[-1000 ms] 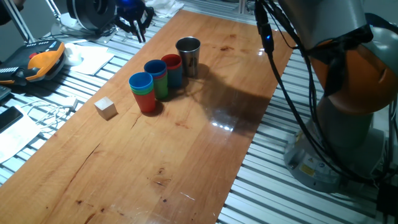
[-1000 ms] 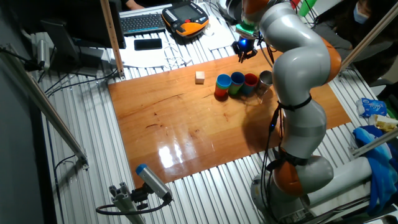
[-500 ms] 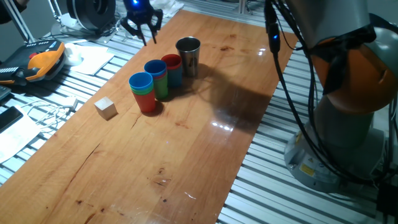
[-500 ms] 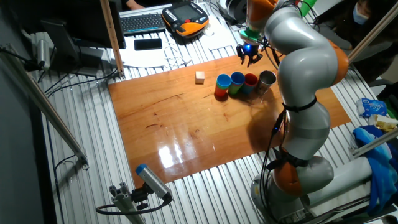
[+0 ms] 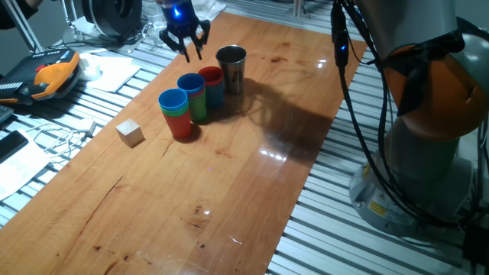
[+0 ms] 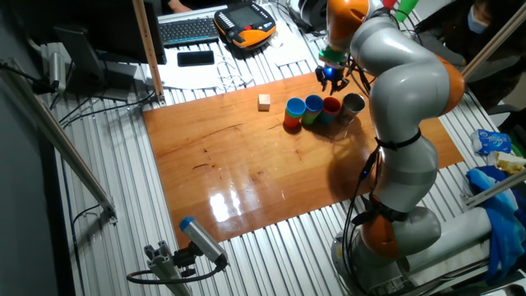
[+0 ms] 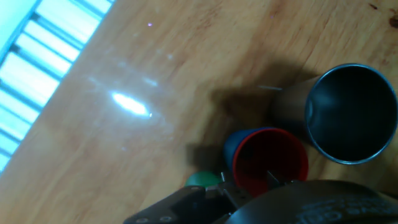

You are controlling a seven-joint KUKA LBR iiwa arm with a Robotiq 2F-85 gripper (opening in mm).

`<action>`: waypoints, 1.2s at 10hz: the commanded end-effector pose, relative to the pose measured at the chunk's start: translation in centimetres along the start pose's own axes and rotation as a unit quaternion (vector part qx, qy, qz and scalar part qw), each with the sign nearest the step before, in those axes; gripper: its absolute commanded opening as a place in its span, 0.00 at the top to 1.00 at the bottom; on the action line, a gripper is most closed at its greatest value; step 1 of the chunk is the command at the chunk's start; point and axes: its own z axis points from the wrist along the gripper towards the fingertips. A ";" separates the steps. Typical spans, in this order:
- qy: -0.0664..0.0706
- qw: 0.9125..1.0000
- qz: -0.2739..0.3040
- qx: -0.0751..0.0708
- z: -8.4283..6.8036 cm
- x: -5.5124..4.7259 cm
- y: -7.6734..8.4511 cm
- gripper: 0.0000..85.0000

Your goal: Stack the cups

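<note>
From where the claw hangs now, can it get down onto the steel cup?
Probably yes. The claw hangs open and empty above the table's far edge, beside the steel cup, whose open mouth is uncovered; only the red-topped stack crowds one side.

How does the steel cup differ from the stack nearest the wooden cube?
The steel cup is shiny metal and stands alone; the stack nearest the cube is coloured plastic, several cups nested, blue on top and red at the bottom. The steel cup is nearer the end effector. Both stand upright, mouths up.
</note>
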 end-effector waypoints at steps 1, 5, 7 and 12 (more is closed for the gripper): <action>-0.002 1.000 0.001 -0.001 0.5 -0.3 0.0 0.40; 0.000 1.000 0.004 -0.011 2.7 -0.9 0.2 0.40; -0.002 1.000 0.006 -0.012 3.3 -1.0 0.3 0.40; -0.020 1.000 0.010 -0.021 5.7 -0.4 0.9 0.40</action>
